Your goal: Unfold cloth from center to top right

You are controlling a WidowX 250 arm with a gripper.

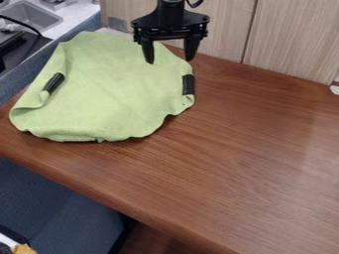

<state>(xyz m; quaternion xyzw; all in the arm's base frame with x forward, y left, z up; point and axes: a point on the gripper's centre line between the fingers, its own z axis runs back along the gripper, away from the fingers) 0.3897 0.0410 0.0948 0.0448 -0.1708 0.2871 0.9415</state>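
Observation:
The green cloth [112,89] lies spread over the left part of the wooden table, its outline uneven. Its left edge curls over near one black strip [54,83], and another black strip [188,84] shows at its right edge. At the top of the view the black gripper [170,60] hangs above the cloth's upper right edge, its two fingers apart and pointing down with nothing between them. The left finger overlaps the cloth in the view; whether it touches the fabric I cannot tell.
The brown table [238,158] extends to the right and toward the front. Pale wood panels [291,39] stand along its back edge. A metal sink [33,17] is at the upper left, and a dark blue surface [59,208] lies below the table's front edge.

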